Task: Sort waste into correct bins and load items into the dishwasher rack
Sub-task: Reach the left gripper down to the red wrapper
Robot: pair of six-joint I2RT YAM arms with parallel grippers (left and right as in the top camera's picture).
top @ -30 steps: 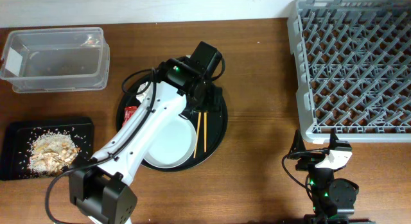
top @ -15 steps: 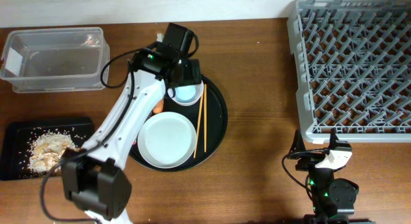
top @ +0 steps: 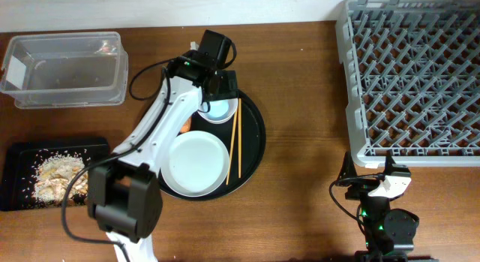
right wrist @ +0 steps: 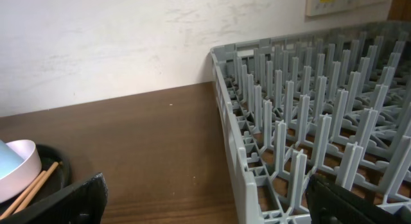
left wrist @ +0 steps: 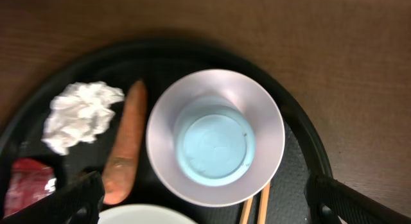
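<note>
jaws wide on left tool, empty, above cup

Round black tray on brown wooden table; white wall behind; beige wall plate, possibly socket.

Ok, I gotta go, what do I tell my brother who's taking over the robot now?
Left tool open over the cup, which sits in the bowl.
Right tool open by the rack, holding nothing.
Round tray holds plate, chopsticks, carrot, tissue, wrapper.
Done: rice in the black tray.
To do: bin carrot, tissue, wrapper; rack plate, bowl, cup, chopsticks.
Rack and clear box look empty.
</note>
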